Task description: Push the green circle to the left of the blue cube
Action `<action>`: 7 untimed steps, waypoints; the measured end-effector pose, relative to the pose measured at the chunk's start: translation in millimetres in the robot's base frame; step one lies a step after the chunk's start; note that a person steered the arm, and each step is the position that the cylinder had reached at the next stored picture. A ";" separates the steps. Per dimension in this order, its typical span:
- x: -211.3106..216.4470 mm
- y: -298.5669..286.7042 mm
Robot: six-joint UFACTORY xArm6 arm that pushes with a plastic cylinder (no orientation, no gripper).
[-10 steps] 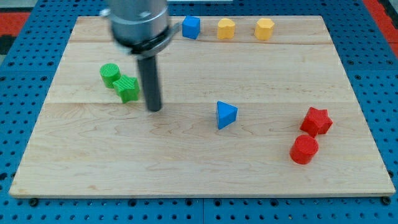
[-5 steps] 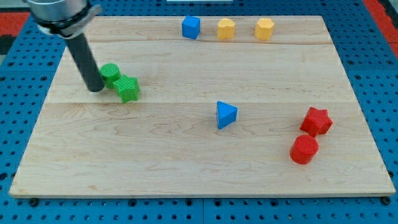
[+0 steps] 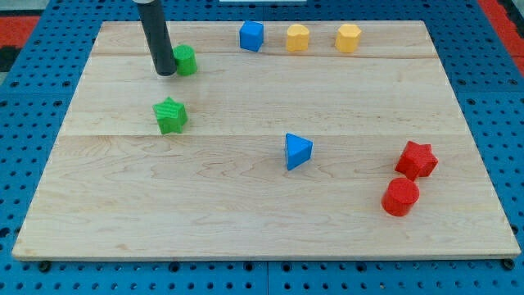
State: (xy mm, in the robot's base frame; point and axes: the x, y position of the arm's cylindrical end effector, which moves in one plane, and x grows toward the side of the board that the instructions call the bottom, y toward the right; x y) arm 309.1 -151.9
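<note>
The green circle [image 3: 186,60] sits near the view's top left of the wooden board [image 3: 262,213]. My tip [image 3: 165,72] touches the circle's left side. The blue cube [image 3: 251,35] stands at the view's top, to the right of the circle and a little higher. The green star [image 3: 170,115] lies below the circle, apart from it.
Two yellow blocks [image 3: 297,37] [image 3: 348,38] stand to the right of the blue cube along the view's top. A blue triangle [image 3: 297,151] lies mid-board. A red star [image 3: 416,159] and a red circle [image 3: 400,197] sit at the view's right.
My tip swung from right of the green star to the circle's left, then pushed the circle up and right, away from the star and toward the blue cube. The star shifted slightly.
</note>
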 end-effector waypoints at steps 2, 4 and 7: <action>-13.7 34.1; -32.2 68.6; -15.2 78.3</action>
